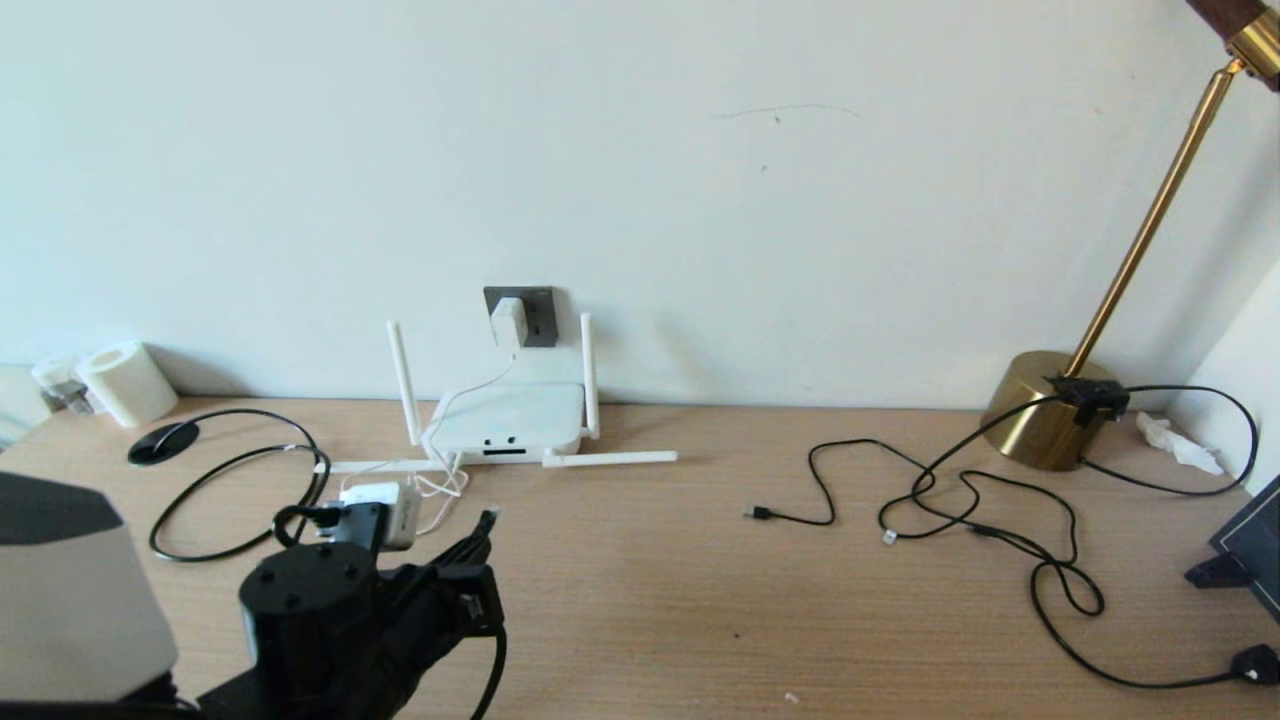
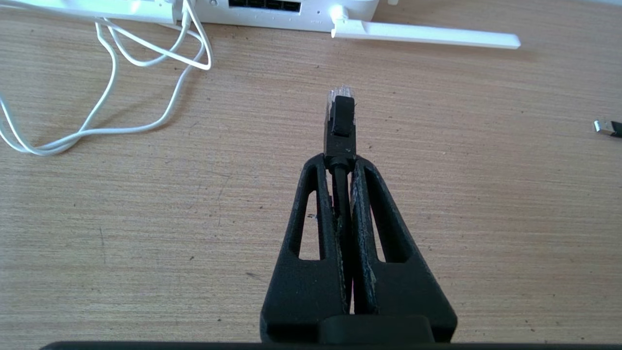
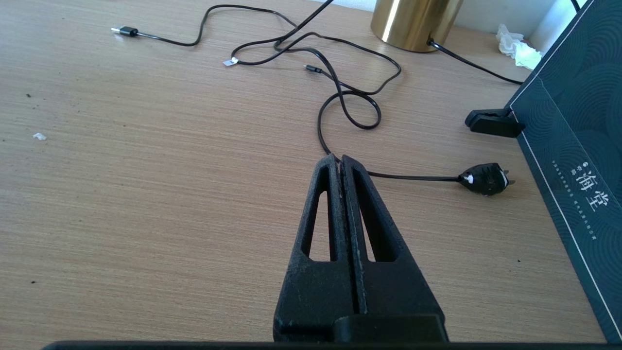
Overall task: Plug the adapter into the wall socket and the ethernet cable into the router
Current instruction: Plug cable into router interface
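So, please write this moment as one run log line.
adapter: in wall socket | left gripper: shut on ethernet cable, short of router | right gripper: shut, empty

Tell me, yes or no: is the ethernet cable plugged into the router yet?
No, the left claw holds the ethernet cable plug above the table, short of the router ports.

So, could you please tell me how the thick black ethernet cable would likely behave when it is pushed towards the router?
The thick black ethernet cable probably holds fairly stiff near its clear-tipped plug, which juts straight beyond the left end effector. Its loops on the wooden desk suggest the rest trails floppily and may drag.
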Motion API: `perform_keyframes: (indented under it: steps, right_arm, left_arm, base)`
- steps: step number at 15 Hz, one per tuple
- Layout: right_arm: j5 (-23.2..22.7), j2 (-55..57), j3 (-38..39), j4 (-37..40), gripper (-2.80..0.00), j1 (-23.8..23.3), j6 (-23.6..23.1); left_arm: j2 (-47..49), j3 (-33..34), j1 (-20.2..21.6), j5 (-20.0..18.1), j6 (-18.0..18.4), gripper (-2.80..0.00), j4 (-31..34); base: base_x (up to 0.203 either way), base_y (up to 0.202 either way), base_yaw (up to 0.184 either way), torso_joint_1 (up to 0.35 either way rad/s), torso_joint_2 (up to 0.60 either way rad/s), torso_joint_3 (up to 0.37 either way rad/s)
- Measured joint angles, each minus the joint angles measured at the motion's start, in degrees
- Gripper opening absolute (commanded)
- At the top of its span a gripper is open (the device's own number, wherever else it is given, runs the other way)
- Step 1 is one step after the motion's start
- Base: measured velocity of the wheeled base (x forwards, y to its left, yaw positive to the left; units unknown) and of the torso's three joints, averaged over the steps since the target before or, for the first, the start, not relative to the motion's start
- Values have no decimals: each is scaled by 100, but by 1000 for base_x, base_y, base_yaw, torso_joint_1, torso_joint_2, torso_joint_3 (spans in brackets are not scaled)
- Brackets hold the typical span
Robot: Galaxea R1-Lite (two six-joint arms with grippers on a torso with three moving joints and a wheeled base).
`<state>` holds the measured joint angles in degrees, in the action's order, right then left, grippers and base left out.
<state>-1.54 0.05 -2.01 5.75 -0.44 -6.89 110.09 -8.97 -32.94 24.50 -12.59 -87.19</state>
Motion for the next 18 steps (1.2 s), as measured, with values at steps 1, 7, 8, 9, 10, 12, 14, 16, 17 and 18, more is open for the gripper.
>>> perform_keyframes:
  steps: [1, 7, 8, 9, 10, 12, 14, 16, 17, 18]
  right_arm:
    - [1, 0, 0, 2, -280, 0, 0]
    - [-1, 0, -2, 5, -280, 0, 1]
    - [-2, 0, -7, 5, -280, 0, 2]
    - [0, 0, -11, 2, -280, 0, -2]
    - [1, 0, -11, 2, -280, 0, 0]
    - [1, 0, -10, 2, -280, 0, 0]
    - [-2, 0, -10, 2, -280, 0, 2]
    - [-2, 0, -7, 2, -280, 0, 0]
    - [-2, 0, -7, 2, -280, 0, 1]
    - [-1, 0, -7, 2, -280, 0, 1]
  left_arm:
    - [16, 21, 1, -6, -16, -280, 1]
    - [135, 141, 11, -34, -382, -280, 1]
    - [179, 148, 15, -34, -397, -280, 0]
    - [219, 156, 15, -33, -405, -280, 0]
    - [251, 162, 15, -33, -408, -280, 0]
    - [302, 165, 15, -33, -409, -280, 1]
    - [352, 156, 15, -37, -409, -280, 0]
    - [425, 156, 15, -39, -437, -280, 0]
    - [466, 156, 15, -45, -471, -280, 0]
    - [495, 158, 15, -48, -479, -280, 0]
  base:
    - [0, 0, 0, 0, 0, 0]
    - [0, 0, 0, 0, 0, 0]
    - [0, 0, 0, 0, 0, 0]
    - [0, 0, 0, 0, 0, 0]
    - [0, 0, 0, 0, 0, 0]
    - [0, 0, 0, 0, 0, 0]
    - [0, 0, 0, 0, 0, 0]
    - [0, 0, 0, 0, 0, 0]
    - [0, 0, 0, 0, 0, 0]
    - [0, 0, 0, 0, 0, 0]
